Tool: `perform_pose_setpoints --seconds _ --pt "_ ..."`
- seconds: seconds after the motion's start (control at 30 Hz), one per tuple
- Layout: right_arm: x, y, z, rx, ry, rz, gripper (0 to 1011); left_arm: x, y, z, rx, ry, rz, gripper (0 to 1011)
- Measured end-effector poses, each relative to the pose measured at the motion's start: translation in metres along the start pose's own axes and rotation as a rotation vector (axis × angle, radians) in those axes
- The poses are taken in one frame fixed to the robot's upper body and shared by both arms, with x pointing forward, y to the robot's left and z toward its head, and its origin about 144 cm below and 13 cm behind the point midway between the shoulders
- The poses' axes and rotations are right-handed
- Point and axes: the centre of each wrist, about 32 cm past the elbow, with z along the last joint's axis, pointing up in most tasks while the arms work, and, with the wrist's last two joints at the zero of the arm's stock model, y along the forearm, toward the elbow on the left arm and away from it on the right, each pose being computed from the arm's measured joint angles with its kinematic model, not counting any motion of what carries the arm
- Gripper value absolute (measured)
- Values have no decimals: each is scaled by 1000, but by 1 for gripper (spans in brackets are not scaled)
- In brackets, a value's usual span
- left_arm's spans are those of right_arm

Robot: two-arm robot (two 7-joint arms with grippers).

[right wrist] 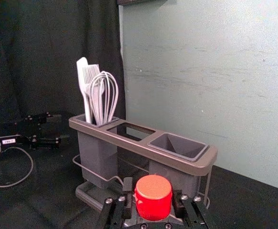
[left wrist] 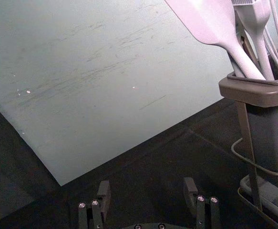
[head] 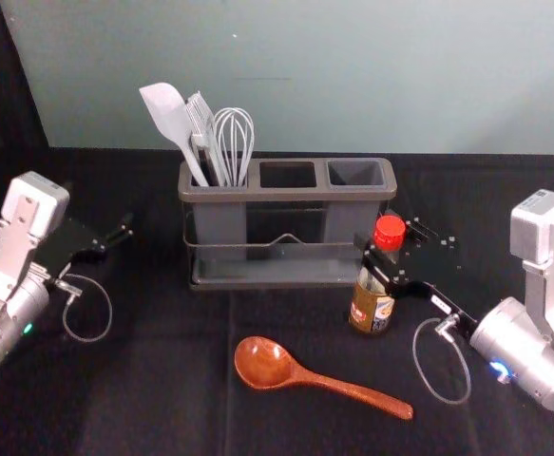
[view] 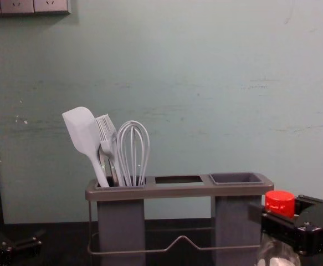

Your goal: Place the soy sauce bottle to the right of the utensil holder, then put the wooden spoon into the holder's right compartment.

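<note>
The soy sauce bottle (head: pixel 371 309) is in front of the utensil holder's right end, near it, its red cap (right wrist: pixel 153 196) uppermost. The right gripper (head: pixel 387 253) is closing on it, the fingers around the bottle's neck just under the cap, reaching in from the right. I can't tell from here whether the bottle's base touches the bench (head: pixel 162 389).

Nearer the robot, the wooden spoon (head: pixel 265 363) lies on the dark cloth in front of the holder, its bowl toward the left and its handle slanting off to the right and toward the robot, ending well short of the right arm's body.

The utensil holder (head: pixel 289 195) stands upright beyond both, a brownish frame on a wire rack. Its left compartment has a pale spatula (view: pixel 83 131), a brush (view: pixel 106 132) and a whisk (view: pixel 133 145), all leaning up out of the top. The middle is a plain opening in the frame, and the right compartment (view: pixel 237 221) is a grey cup.

The left gripper (head: pixel 114 239) is parked over on the left, apart from the holder, fingers spread apart. Behind everything rises a pale green wall (view: pixel 194 83), with a dark curtain (right wrist: pixel 53 52) at the left.
</note>
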Motion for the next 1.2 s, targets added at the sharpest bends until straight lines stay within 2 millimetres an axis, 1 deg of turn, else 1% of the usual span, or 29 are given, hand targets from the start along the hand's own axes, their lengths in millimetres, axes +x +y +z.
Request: perform_pose_setpoints --seconds 0.1,0.17,0.5,0.73,0.97,1.2 --pt "0 -3 1 -1 -3 -3 420 0 0 0 0 0 0 1005" --pt "0 -5 2 -2 -4 -4 383 0 0 0 0 0 0 1005" --pt "5 -24 13 15 -17 -24 382 0 0 0 0 0 0 1005" --pt "18 -35 19 29 -31 -70 382 0 0 0 0 0 0 1005" --pt "31 -36 19 23 -37 -111 383 0 0 0 0 0 0 1005" --pt "51 -29 18 15 -57 -99 383 0 0 0 0 0 0 1005"
